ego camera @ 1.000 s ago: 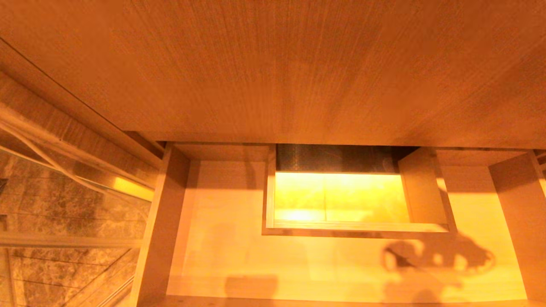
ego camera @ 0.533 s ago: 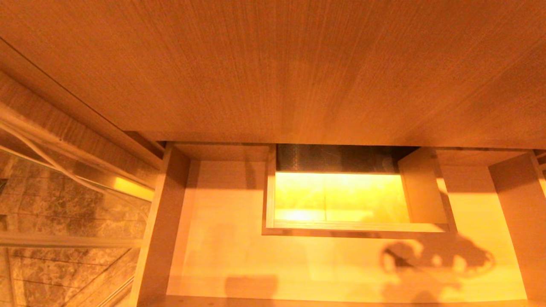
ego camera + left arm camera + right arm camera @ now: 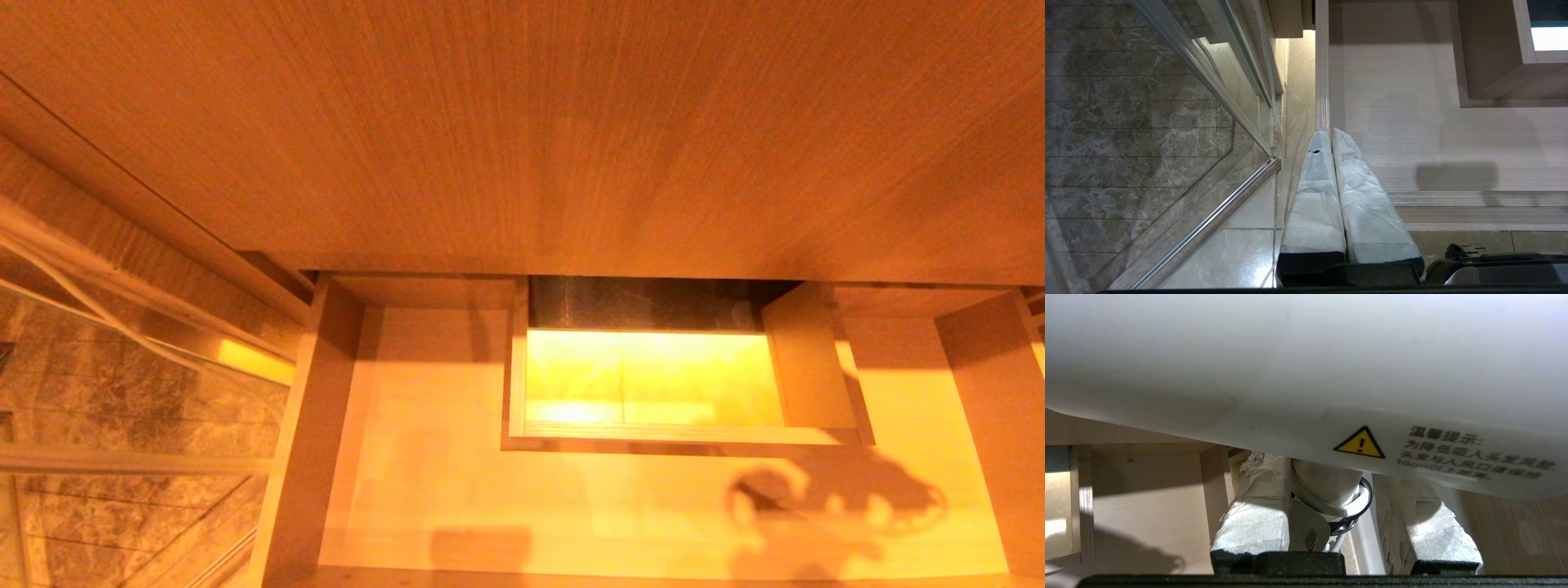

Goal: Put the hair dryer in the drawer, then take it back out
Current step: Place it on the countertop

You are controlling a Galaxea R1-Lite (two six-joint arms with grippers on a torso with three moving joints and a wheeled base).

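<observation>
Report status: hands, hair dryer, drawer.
Right hand shut on white plastic hair dryer, above open light wood-grain drawer. Left hand shut, parked at drawer's left edge. Nothing blocking.

drawer (image 3: 424,490) floor bare – open from above, boxed cutout (image 3: 686,384) mid-back, side walls flanking

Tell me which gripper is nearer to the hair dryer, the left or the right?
Right. The right gripper is closed on the hair dryer, its handle between the fingers. The left gripper hangs shut by the drawer's left edge, with no dryer near it.
</observation>
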